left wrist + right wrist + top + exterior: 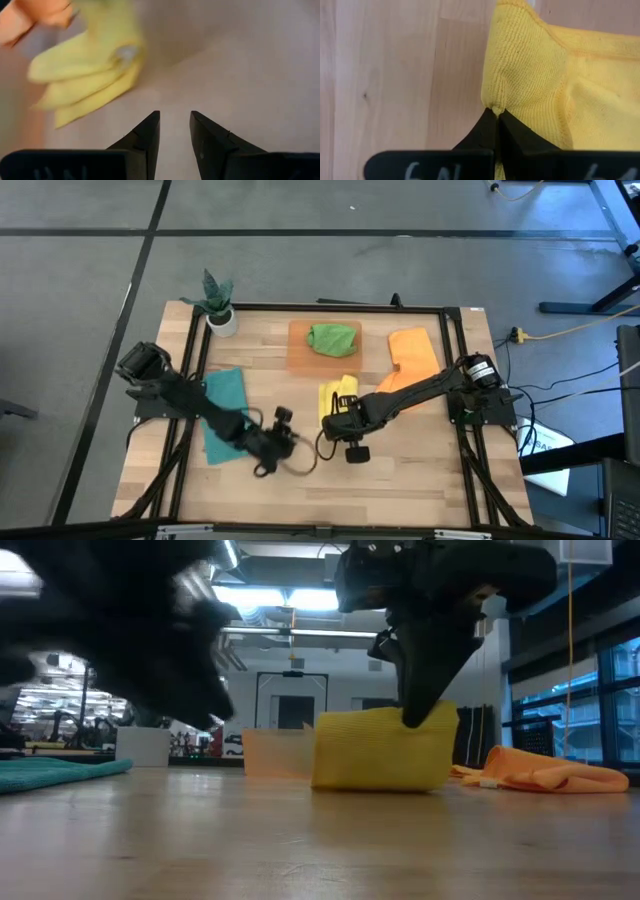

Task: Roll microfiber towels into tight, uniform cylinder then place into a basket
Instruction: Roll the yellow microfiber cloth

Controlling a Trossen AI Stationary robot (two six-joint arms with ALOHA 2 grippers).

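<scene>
Right gripper [496,114] pinched closed on the near edge of the yellow towel [560,75]; fingertips meet on a small tuck of fabric, rest of the cloth spreads away beyond the tips over bare wood; in the low view the same gripper [422,715] comes down onto the top of the towel [380,750], which stands as a loose folded block on the table [300,840]; high view puts that gripper [338,412] mid-table at the towel's [336,392] front end. Left gripper [175,131] holds nothing, fingers slightly apart with a narrow gap; yellow towel [87,70] lies ahead of it and off to one side, not touching; from above it [290,438] sits just beside the right gripper, near the front of the table. Green towel [332,338] sits in the basket [298,355] beyond the right gripper; orange towel [412,355] flat on the table under the right arm's side; teal towel [226,415] under the left arm.
</scene>
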